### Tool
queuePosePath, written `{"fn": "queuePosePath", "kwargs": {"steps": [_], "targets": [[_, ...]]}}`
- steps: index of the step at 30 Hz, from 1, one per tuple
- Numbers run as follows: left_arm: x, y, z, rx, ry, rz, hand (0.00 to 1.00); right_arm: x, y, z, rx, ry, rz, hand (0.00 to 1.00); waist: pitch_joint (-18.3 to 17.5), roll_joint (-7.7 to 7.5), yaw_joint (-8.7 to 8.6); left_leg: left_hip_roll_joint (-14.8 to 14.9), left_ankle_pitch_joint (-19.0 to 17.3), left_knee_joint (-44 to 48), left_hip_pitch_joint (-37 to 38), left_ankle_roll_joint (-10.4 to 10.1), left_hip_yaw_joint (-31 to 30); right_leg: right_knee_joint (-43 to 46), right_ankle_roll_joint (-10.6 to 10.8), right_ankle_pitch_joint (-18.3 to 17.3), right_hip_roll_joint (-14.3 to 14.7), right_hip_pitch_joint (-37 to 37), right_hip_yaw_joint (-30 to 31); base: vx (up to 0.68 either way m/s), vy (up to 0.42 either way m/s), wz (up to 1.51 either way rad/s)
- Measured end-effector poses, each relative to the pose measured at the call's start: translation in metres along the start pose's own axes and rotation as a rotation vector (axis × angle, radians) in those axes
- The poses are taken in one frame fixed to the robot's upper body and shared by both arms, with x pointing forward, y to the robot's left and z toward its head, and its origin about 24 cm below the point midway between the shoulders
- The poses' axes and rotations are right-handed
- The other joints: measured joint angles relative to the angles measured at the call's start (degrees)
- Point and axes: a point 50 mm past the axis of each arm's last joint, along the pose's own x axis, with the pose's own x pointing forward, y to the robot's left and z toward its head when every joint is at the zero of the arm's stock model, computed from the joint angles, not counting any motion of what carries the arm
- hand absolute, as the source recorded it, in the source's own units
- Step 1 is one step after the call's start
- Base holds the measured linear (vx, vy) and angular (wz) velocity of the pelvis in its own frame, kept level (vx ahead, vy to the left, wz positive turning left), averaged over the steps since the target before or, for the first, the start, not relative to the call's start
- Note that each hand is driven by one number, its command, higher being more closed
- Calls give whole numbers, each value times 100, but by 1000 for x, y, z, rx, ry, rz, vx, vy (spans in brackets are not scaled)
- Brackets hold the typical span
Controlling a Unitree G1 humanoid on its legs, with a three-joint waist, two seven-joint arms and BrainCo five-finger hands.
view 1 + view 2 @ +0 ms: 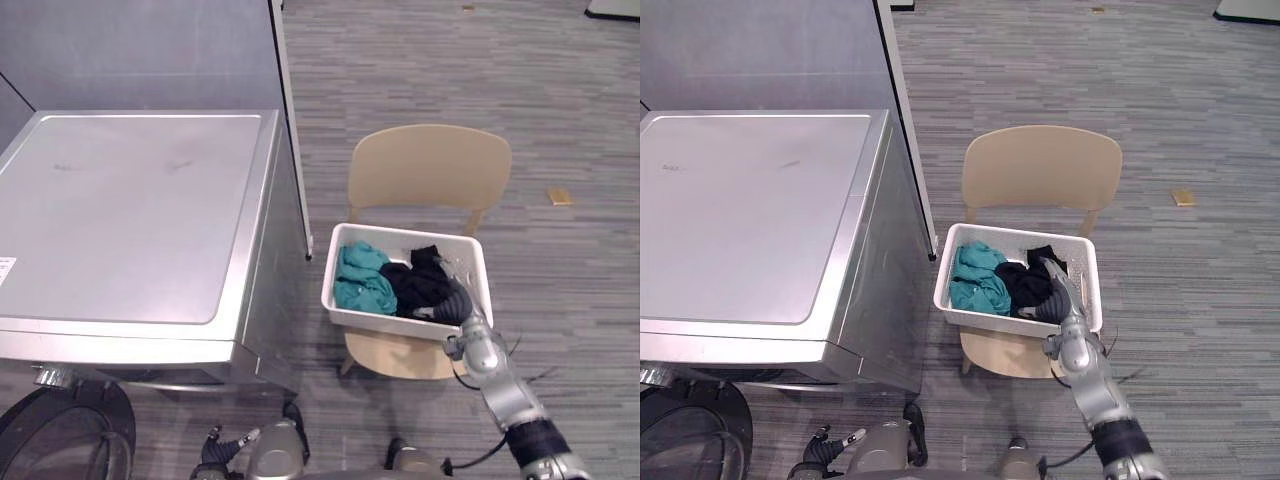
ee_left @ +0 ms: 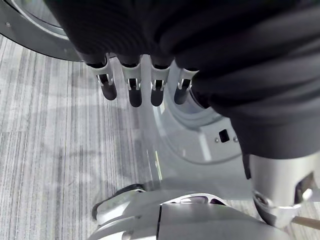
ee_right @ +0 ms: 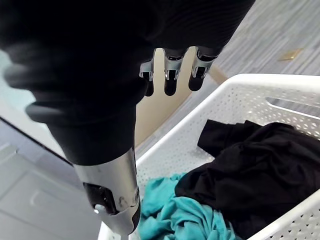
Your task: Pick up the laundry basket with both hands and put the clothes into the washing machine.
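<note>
**Basket (image 1: 372, 318) approach: no grip yet**

We find it on the chair (image 1: 430, 165) beside the washing machine (image 1: 130, 210), mouth up, long axis running left to right. Right hand (image 1: 455, 300) hovers over its near right corner, fingers (image 3: 170, 82) straight, empty. Left hand (image 1: 225, 445) hangs low, fingers relaxed, empty. We judge both hands must next grip the end rims.

Basket (image 1: 375, 322) is perforated plastic, clothes (image 1: 362, 281) soft matt cloth, washing machine (image 1: 130, 210) satin metal.
</note>
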Motion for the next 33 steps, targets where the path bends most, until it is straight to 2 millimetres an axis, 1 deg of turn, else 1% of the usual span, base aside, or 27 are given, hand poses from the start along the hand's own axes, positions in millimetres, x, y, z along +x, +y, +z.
{"fn": "queuePosePath", "kwargs": {"steps": [1,2,3,4,5,7,8,9,10,11,12,13,16,18,20,21,22,23,25,26,28,29,31,33], "targets": [[1,1,4,-1,-13,2,0,6,-6,1,-27,-2,-8,0,100,16,5,-6,51,-45,-74,20,-31,4,-3,5,1,-85,-20,-178,20,11],[4,3,12,-4,-41,19,0,19,-22,2,-75,-1,-36,0,361,34,37,-15,157,-143,-222,28,-78,39,-4,23,8,-256,-65,-147,15,14],[5,4,17,-4,-54,25,0,25,-31,2,-103,5,-52,0,476,29,97,-27,229,-227,-324,30,-102,90,-16,33,9,-392,-84,-174,12,14],[6,4,19,-5,-59,28,0,28,-37,2,-121,10,-60,0,511,25,129,-33,293,-273,-404,46,-115,113,-23,39,9,-495,-99,-118,12,21],[6,4,20,-6,-64,30,0,38,-51,7,-160,3,-84,0,605,23,148,-58,456,-417,-586,101,-153,129,-51,85,9,-702,-179,-97,12,20],[6,4,20,-8,-64,30,0,47,-64,13,-202,-8,-106,0,682,40,173,-89,542,-501,-729,96,-230,126,-55,115,5,-834,-250,-42,22,18],[6,3,21,-20,-64,29,0,54,-74,16,-230,-5,-127,0,698,42,285,-101,614,-563,-866,126,-267,128,-61,145,9,-989,-265,-22,27,10],[6,3,22,-21,-68,30,0,56,-78,17,-242,-2,-136,0,702,48,331,-108,625,-562,-928,135,-283,128,-60,147,11,-1039,-279,-3,30,9],[7,3,25,-21,-76,32,0,59,-85,18,-263,2,-150,0,713,61,440,-117,652,-565,-1060,132,-333,133,-63,151,12,-1140,-324,9,23,13],[7,3,28,-27,-83,35,0,61,-88,18,-272,5,-155,0,719,72,462,-129,674,-566,-1132,130,-385,132,-65,153,14,-1179,-365,14,23,29],[8,3,33,-41,-99,38,0,65,-94,23,-284,-4,-169,0,739,81,468,-158,748,-624,-1249,152,-458,129,-66,153,13,-1255,-426,31,24,33],[9,2,37,-59,-111,35,0,67,-98,29,-292,-21,-184,0,763,80,514,-176,808,-655,-1353,156,-507,130,-82,164,11,-1339,-480,32,24,28],[10,-3,50,-86,-143,24,0,73,-104,39,-319,-38,-198,0,821,115,687,-215,829,-655,-1521,162,-663,129,-87,168,2,-1428,-598,42,20,18],[10,-5,56,-84,-165,19,0,75,-107,45,-330,-55,-204,0,884,110,767,-223,862,-706,-1542,151,-732,130,-87,167,2,-1427,-671,46,8,22],[11,-5,61,-84,-177,18,0,78,-109,52,-352,-73,-205,0,924,114,801,-237,925,-814,-1550,153,-775,130,-89,166,3,-1437,-726,40,2,20],[11,-6,65,-93,-183,16,0,80,-110,54,-371,-75,-205,0,935,113,887,-275,928,-824,-1578,152,-789,132,-89,166,4,-1475,-724,27,17,3],[11,-7,68,-97,-191,17,0,82,-111,58,-390,-80,-203,0,936,115,928,-292,936,-840,-1633,145,-830,131,-90,165,4,-1529,-736,24,18,4],[11,-7,69,-94,-196,21,0,83,-111,59,-398,-82,-203,0,937,118,924,-300,944,-842,-1674,148,-862,129,-91,164,5,-1548,-766,28,9,13],[12,-7,79,-95,-221,20,0,84,-109,53,-431,-58,-184,0,943,123,957,-311,975,-850,-1778,135,-1001,130,-100,158,18,-1568,-907,34,-13,26],[12,-9,85,-80,-241,12,0,84,-108,47,-446,-35,-174,100,944,125,1042,-311,1004,-881,-1792,124,-1048,133,-114,149,20,-1569,-961,25,-21,22],[13,-9,91,-80,-257,9,0,84,-108,43,-454,-10,-169,100,944,125,1071,-317,1064,-973,-1791,119,-1082,133,-140,132,21,-1585,-1005,10,-17,16],[13,-10,98,-80,-274,5,0,86,-109,44,-473,7,-163,100,944,126,1096,-373,1181,-1152,-1791,101,-1154,139,-150,103,25,-1626,-1056,1,-10,27],[13,-11,103,-77,-288,3,0,87,-109,43,-481,18,-158,100,955,138,1089,-387,1275,-1282,-1790,99,-1245,165,-158,47,19,-1630,-1153,0,-21,29],[13,-12,107,-61,-303,-3,0,87,-111,41,-478,32,-158,100,956,140,1125,-390,1335,-1389,-1783,65,-1358,229,-175,-19,20,-1645,-1224,-3,-30,20]]}}
